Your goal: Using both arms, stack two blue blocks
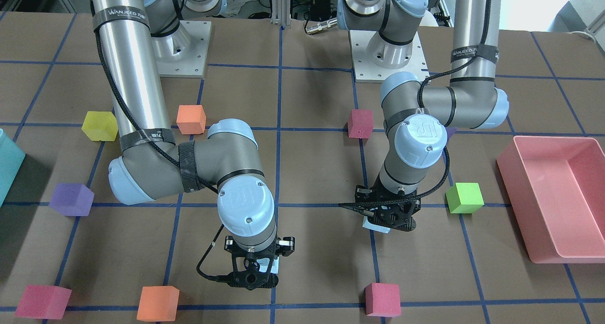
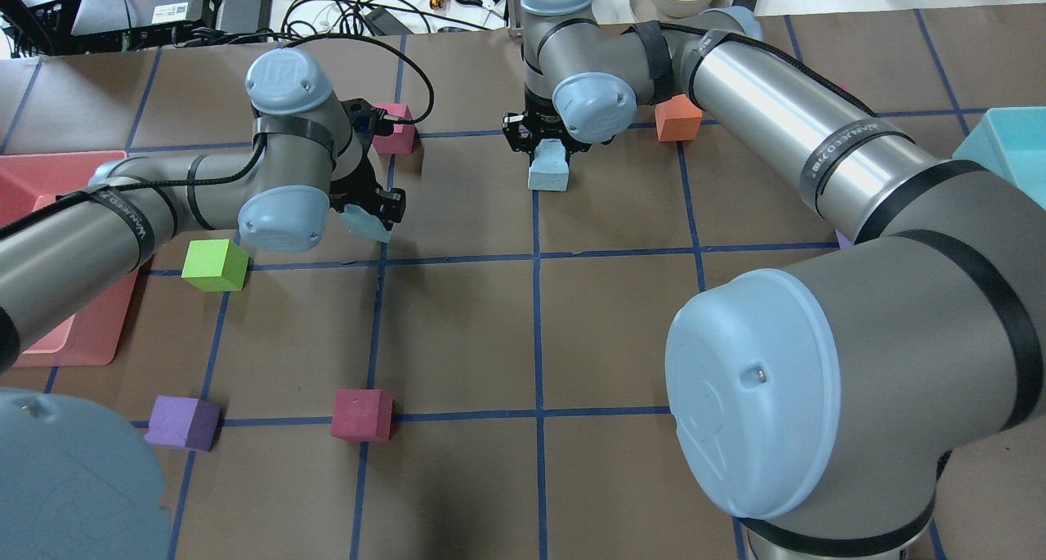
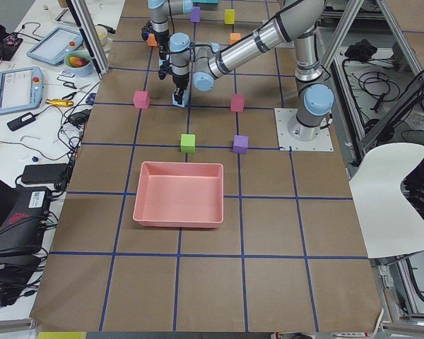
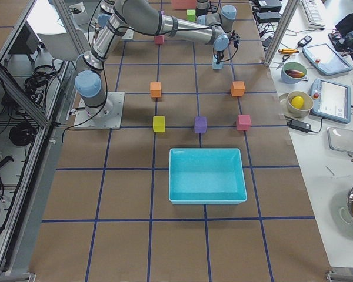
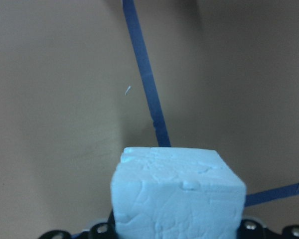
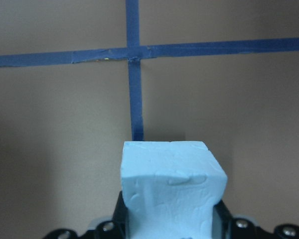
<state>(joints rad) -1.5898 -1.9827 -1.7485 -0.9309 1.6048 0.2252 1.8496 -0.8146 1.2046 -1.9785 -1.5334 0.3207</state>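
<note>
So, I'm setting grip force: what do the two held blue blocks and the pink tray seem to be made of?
The left blue block, held in the left gripper, and the right blue block, in the right gripper, look like soft matte foam: pitted, creased faces, no shine. The pink tray looks like moulded plastic, smooth with a slight sheen, probably rigid.

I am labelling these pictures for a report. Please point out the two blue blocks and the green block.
left blue block (image 2: 368, 223), overhead view, on its exposed pale face.
right blue block (image 2: 548, 170), overhead view, on its front face.
green block (image 2: 216, 259), overhead view, on its top face.
</note>
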